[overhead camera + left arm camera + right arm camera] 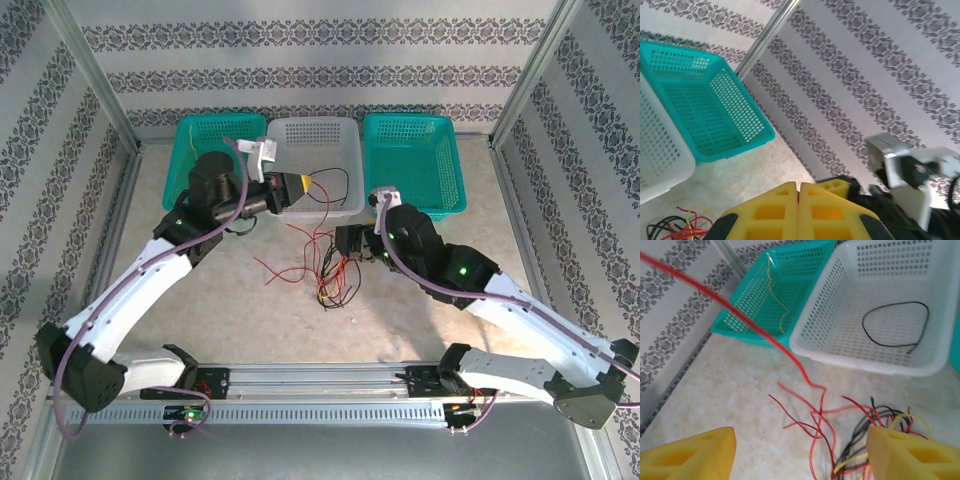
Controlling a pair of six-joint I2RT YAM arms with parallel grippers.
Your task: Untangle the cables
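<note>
Left end effector (799, 187) clamped, right one (801, 440) spread; teal basket (752, 297) seemingly holds yellow cable (786, 312).

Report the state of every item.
Left gripper, shut.
Right gripper, open, empty.
White basket, holds one black cable.
Left teal basket, holds a yellow cable.
Right teal basket, empty.
Cable pile, tangled on the table.
Red cable, slants up off the pile.
</note>
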